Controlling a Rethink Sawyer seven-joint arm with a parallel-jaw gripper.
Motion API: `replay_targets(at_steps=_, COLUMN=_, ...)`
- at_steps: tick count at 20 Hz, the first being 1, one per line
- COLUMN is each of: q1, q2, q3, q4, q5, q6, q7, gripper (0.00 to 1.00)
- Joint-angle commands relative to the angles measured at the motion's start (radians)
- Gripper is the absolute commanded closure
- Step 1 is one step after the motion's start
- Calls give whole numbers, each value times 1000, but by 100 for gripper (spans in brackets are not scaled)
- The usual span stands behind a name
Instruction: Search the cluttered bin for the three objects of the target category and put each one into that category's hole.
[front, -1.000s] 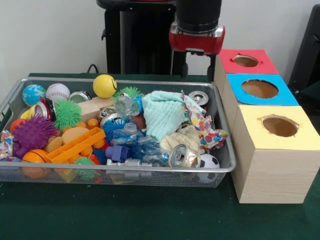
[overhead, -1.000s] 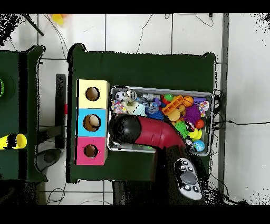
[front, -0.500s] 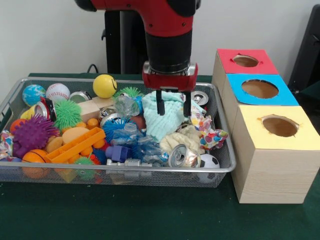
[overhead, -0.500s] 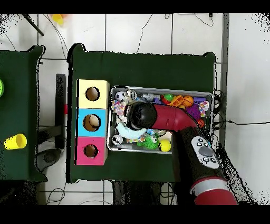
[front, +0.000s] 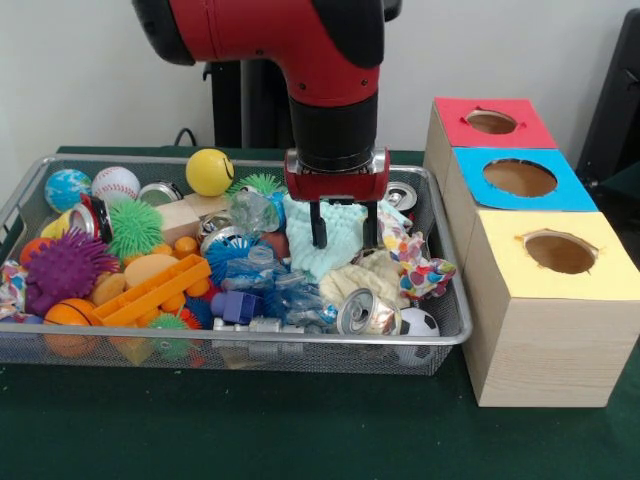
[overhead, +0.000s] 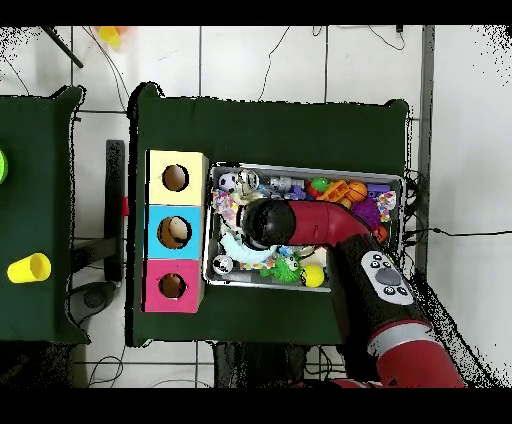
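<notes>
My gripper (front: 345, 238) hangs open over the right half of the wire bin (front: 440, 335). Its two black fingers (front: 319, 224) straddle a light teal cloth (front: 305, 250), with the tips down at the cloth's top. A cream cloth (front: 368, 278) and a dotted patterned cloth (front: 412, 256) lie just in front and to the right. Crushed cans (front: 365, 312), balls and spiky toys fill the rest of the bin. In the overhead view the arm's black head (overhead: 265, 222) hides the fingers; the teal cloth (overhead: 235, 248) shows beside it.
Three wooden boxes with round holes stand right of the bin: red top (front: 525, 128) farthest, blue (front: 570, 195) in the middle, yellow (front: 610, 280) nearest. An orange block (front: 150, 292), a purple spiky ball (front: 65, 268) and a yellow ball (front: 209, 171) lie in the bin's left half.
The arm shifted slightly over the bin and came down. Its open fingers now reach the teal cloth.
</notes>
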Motion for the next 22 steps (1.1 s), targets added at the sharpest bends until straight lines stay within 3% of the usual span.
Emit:
replay_targets(at_steps=1, q1=-74, q2=-72, q3=96, q4=98, q5=-122, q6=-47, q7=-172, gripper=0)
replay_targets(at_steps=6, q1=-130, q2=-99, q3=126, q4=90, q5=-157, q6=13, q7=-223, gripper=0)
replay_targets(at_steps=9, q1=-148, q2=-84, q3=120, q4=89, q5=-200, q6=-4, q7=-220, gripper=0)
replay_targets(at_steps=18, q1=-218, q2=-4, q3=106, q4=259, q5=-304, q6=-220, q7=-75, gripper=0)
replay_targets(at_steps=22, q1=-239, q2=84, q3=27, q4=317, q5=-373, q6=-362, q7=18, gripper=0)
